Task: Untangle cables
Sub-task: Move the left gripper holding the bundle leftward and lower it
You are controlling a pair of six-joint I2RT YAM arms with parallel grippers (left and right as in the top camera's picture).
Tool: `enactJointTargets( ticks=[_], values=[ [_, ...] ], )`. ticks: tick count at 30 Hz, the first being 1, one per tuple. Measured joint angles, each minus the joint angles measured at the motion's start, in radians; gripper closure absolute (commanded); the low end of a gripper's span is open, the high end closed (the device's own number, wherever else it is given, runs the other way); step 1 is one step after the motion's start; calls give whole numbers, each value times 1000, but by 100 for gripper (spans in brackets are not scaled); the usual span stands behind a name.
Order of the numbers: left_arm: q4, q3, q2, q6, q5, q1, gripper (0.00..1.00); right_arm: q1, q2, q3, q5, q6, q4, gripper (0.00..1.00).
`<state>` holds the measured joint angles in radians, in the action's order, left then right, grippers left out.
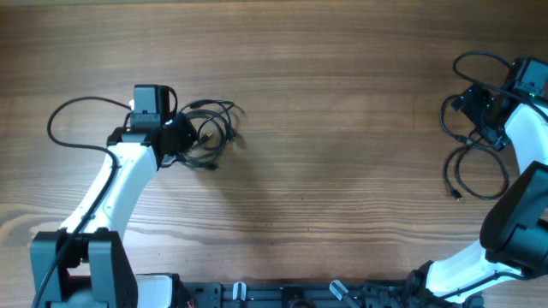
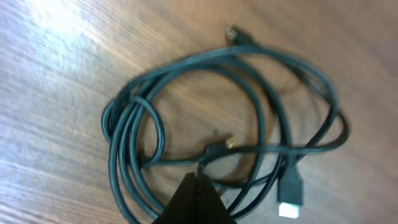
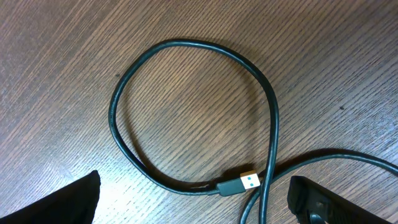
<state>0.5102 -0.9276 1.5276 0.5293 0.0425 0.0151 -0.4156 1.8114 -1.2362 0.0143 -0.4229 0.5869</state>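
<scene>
Hovering low over the cables, left claw is clenched, right claw spread wide.

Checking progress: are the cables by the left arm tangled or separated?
Tangled: the cables lie in one pile of overlapping loops, strands crossing repeatedly.

The table is of brown wood with fine grain. On its left part lies a coiled bundle of black cables, the loops crossing over each other. On the far right lies a loose black cable in open loops, its plug flat on the wood.
</scene>
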Motion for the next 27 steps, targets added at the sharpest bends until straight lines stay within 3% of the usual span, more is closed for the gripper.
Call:
enactJointTargets(
  ticks=[10, 12, 19, 27],
  values=[
    [-48, -14, 102, 42, -83, 2, 92, 0, 0, 0, 0, 0, 0, 0],
    [-84, -14, 148, 43, -84, 14, 72, 0, 0, 0, 0, 0, 0, 0],
    [-178, -18, 217, 53, -128, 31, 74, 0, 0, 0, -7, 0, 0, 0],
    [-68, -70, 217, 53, -143, 31, 78, 0, 0, 0, -7, 0, 0, 0]
  ],
)
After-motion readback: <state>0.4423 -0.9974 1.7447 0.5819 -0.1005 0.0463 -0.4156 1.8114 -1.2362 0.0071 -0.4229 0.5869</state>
